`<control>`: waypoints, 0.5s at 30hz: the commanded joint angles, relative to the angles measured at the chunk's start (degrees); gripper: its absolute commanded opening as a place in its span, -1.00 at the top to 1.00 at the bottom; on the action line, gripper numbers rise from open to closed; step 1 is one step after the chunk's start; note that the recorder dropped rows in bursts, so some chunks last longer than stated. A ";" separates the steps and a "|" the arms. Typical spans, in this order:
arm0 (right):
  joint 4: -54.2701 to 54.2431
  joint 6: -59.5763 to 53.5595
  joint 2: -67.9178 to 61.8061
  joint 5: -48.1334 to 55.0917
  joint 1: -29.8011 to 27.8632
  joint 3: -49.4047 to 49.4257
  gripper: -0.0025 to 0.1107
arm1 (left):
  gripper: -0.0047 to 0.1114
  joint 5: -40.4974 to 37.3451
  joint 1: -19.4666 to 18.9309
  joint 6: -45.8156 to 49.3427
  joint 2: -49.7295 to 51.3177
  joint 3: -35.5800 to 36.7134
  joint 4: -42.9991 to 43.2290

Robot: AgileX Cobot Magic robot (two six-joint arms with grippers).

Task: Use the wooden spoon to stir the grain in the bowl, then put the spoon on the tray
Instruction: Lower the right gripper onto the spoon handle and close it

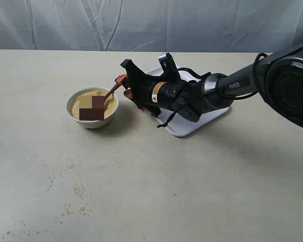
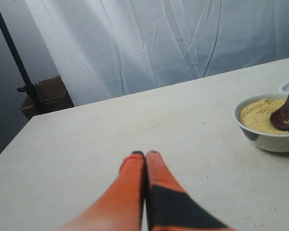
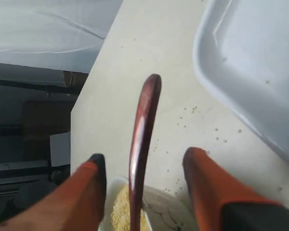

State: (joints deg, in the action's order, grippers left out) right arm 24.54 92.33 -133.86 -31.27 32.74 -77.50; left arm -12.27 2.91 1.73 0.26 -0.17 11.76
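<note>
The white bowl (image 1: 92, 120) holds a mound of yellow-tan grain (image 1: 83, 98). The dark wooden spoon (image 1: 112, 92) leans in it, scoop in the grain and handle rising toward the tray (image 1: 192, 126). My right gripper (image 1: 125, 86) is at the handle. In the right wrist view the gripper (image 3: 144, 158) is open, and the handle (image 3: 143, 120) stands between its fingers (image 3: 204, 178) touching neither. The bowl rim (image 3: 112, 199) and grain (image 3: 120, 211) lie below. My left gripper (image 2: 145, 154) is shut and empty over bare table, well away from the bowl (image 2: 267, 138) and spoon (image 2: 285, 115).
Loose greenish-yellow specks (image 1: 76, 191) are scattered over the table in front of the bowl. The right arm lies across the tray (image 3: 250, 62). A grey cloth backdrop (image 1: 151, 22) hangs behind the table. A dark stand (image 2: 19, 72) rises beyond the table's far edge.
</note>
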 commanded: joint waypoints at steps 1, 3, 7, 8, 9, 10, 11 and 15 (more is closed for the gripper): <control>-0.99 -0.03 0.05 -0.29 -0.07 -0.20 0.02 | 0.92 0.34 0.02 -0.06 -0.26 0.17 -0.17; -1.01 -0.03 -0.52 -0.48 -0.07 -1.44 0.02 | 0.92 0.34 0.02 -0.06 -0.26 0.17 -0.17; -0.36 0.87 -2.19 0.06 -0.03 -4.65 0.02 | 0.92 0.34 0.02 -0.06 -0.26 0.17 -0.17; -0.36 0.87 -2.56 0.07 0.07 -5.38 0.02 | 0.92 0.34 0.02 -0.06 -0.26 0.17 -0.17; -0.36 0.87 -3.04 0.19 0.07 -5.78 0.02 | 0.92 0.34 0.02 -0.06 -0.26 0.17 -0.17; -0.25 0.87 -3.29 0.31 0.07 -6.33 0.02 | 0.92 0.34 0.02 -0.06 -0.26 0.17 -0.17; -0.25 0.87 -3.56 0.16 0.07 -6.79 0.02 | 0.92 0.34 0.02 -0.06 -0.26 0.17 -0.17; -0.12 0.87 -3.70 0.33 0.07 -7.14 0.12 | 0.92 0.34 0.02 -0.06 -0.26 0.17 -0.17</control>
State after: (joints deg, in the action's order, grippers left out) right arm 23.94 93.34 -137.40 -30.97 32.78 -84.14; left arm -12.27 2.91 1.73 0.26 -0.17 11.76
